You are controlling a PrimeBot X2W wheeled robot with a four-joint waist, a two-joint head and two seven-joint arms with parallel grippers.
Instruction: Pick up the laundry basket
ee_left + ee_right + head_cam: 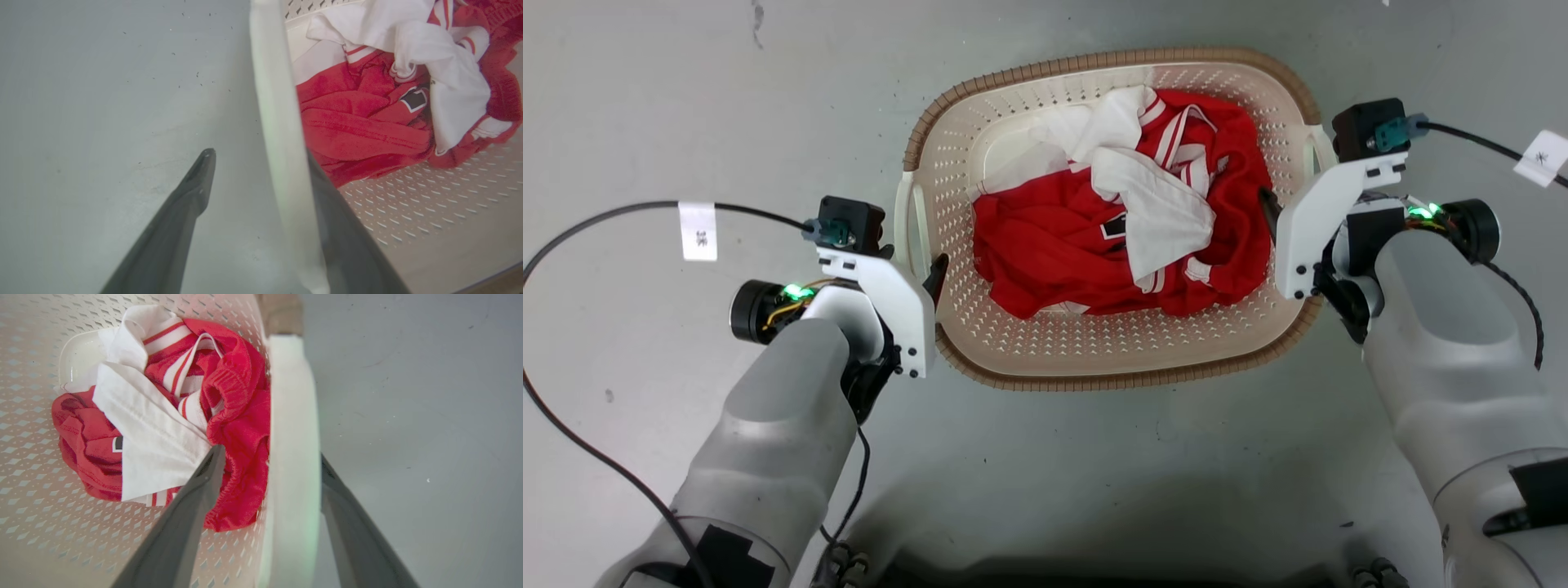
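Laundry basket (1111, 377): long axis spans between our arms. Left gripper (258, 157) straddles left handle (278, 122), right gripper (269, 455) straddles right handle (292, 416). We judge jaws parted, seemingly unclamped.

The laundry basket (1094, 339) is showing cream walls dotted with rows of small perforations, a brown woven-look rim (1094, 380) and white side handles (907, 220). The garment (1045, 261) is showing red with white stripes along its trim and a small black-and-white patch; the cloth (1168, 220) is showing plain white. The floor (686, 98) is looking pale grey with scattered dark specks. The fingers (192, 522) are showing dark grey.
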